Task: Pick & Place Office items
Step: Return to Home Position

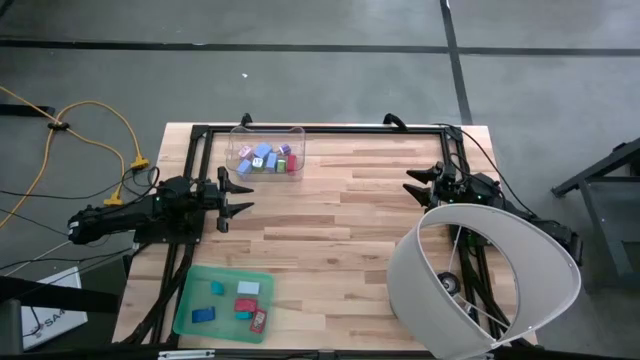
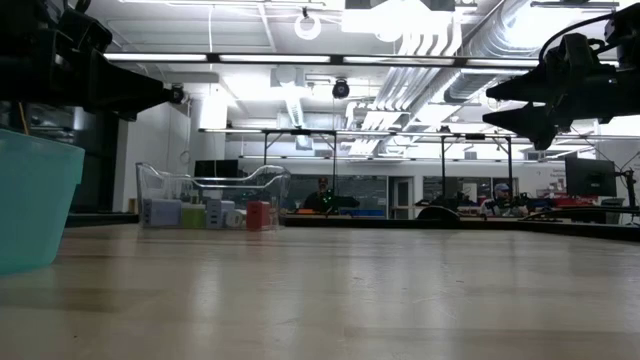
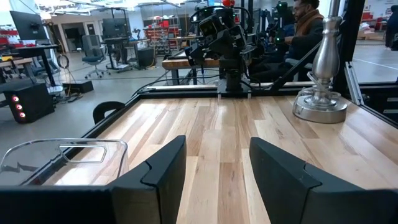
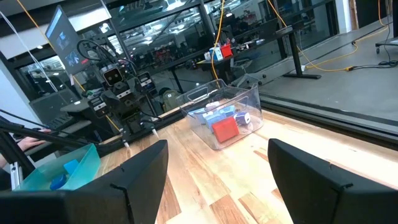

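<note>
Several small office items (image 1: 266,158) in blue, red, green and white lie in a clear plastic bin (image 1: 240,140) at the table's far edge. Several more, blue, red and pink (image 1: 246,305), lie in a flat green tray (image 1: 190,310) at the near left. My left gripper (image 1: 240,196) hovers open and level at the table's left side, between the bin and the tray, with nothing between its fingers (image 3: 217,168). My right gripper (image 1: 417,190) hovers open and level at the right side, pointing toward the bin (image 4: 221,115), and it too holds nothing (image 4: 217,180).
A large white lampshade (image 1: 480,285) covers the table's near right corner, and its metal lamp base (image 3: 320,93) stands by the right arm. A black frame (image 1: 330,128) runs along the table's edges. Bare wood (image 1: 330,230) lies between the two arms. A person (image 3: 305,25) sits beyond the table.
</note>
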`<action>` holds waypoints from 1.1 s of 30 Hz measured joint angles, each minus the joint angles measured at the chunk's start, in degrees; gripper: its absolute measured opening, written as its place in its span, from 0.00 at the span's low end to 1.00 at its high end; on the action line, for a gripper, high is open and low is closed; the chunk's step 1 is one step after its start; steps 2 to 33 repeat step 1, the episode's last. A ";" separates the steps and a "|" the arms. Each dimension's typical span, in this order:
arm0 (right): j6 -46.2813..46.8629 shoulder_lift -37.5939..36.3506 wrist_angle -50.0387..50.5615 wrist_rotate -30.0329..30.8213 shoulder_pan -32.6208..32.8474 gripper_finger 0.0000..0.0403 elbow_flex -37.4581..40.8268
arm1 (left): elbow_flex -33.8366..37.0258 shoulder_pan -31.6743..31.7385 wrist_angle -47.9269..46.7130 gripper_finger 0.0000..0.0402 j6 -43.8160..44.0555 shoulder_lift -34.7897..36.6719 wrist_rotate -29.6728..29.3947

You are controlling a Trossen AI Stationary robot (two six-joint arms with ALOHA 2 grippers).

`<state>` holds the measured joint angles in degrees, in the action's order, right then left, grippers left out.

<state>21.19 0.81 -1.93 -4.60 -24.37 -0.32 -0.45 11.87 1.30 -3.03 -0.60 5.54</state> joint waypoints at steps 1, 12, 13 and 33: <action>-0.02 0.00 0.00 0.00 0.01 0.65 0.02 | 0.00 0.00 0.00 0.43 0.01 -0.01 0.00; -0.02 0.00 0.00 0.00 0.01 0.65 0.02 | 0.00 0.00 0.00 0.43 0.01 -0.01 0.00; -0.02 0.00 0.00 0.00 0.01 0.65 0.02 | 0.00 0.00 0.00 0.43 0.01 -0.01 0.00; -0.02 0.00 0.00 0.00 0.01 0.65 0.02 | 0.00 0.00 0.00 0.43 0.01 -0.01 0.00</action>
